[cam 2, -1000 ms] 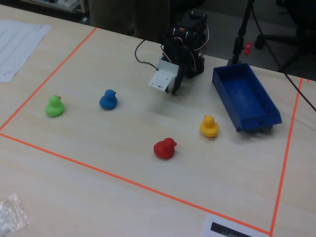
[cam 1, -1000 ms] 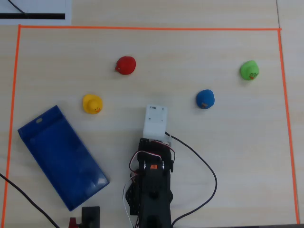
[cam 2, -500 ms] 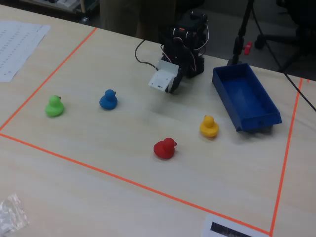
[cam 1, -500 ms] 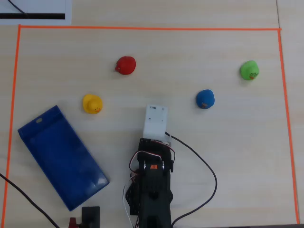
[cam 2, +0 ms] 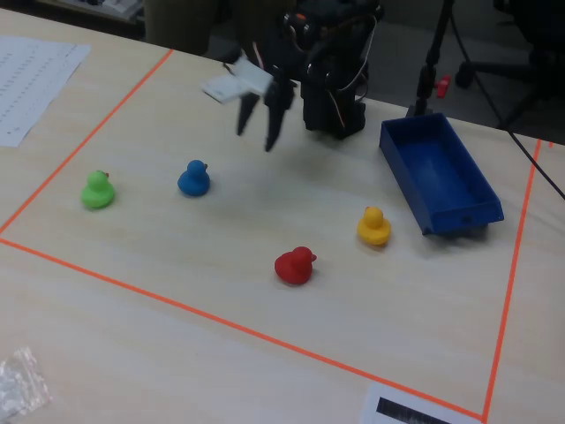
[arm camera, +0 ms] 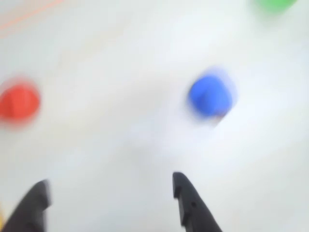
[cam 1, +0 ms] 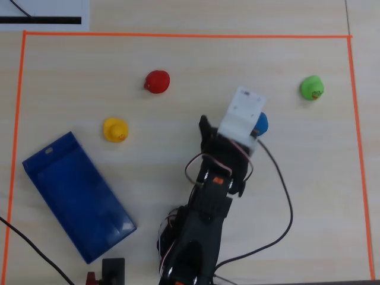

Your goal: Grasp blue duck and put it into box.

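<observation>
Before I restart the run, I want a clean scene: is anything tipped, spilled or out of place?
Nothing stands out. All four ducks, including the blue duck, sit upright, and the box sits empty inside the orange tape border.

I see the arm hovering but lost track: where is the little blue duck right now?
In the fixed view the blue duck sits on the table at left, beside the green duck, with the open gripper raised above and to its right.
</observation>
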Tool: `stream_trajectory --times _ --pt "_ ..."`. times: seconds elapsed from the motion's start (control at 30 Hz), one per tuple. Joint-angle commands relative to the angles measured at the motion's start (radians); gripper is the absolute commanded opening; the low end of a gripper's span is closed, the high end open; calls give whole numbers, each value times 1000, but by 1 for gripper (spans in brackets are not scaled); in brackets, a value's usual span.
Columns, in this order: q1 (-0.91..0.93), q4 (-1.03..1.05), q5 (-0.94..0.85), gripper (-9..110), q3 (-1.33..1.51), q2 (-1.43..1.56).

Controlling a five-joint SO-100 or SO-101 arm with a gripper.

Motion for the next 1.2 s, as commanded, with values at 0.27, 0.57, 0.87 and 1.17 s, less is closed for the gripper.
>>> stream_trajectory --times 0.27,0.57,0.87,1.17 --pt "233 -433 -121 39 -302 -664" --pt "247 -742 -166 39 25 -726" --pt "245 -828 -137 37 61 -793" --pt "244 -719 -20 0 -15 -816"
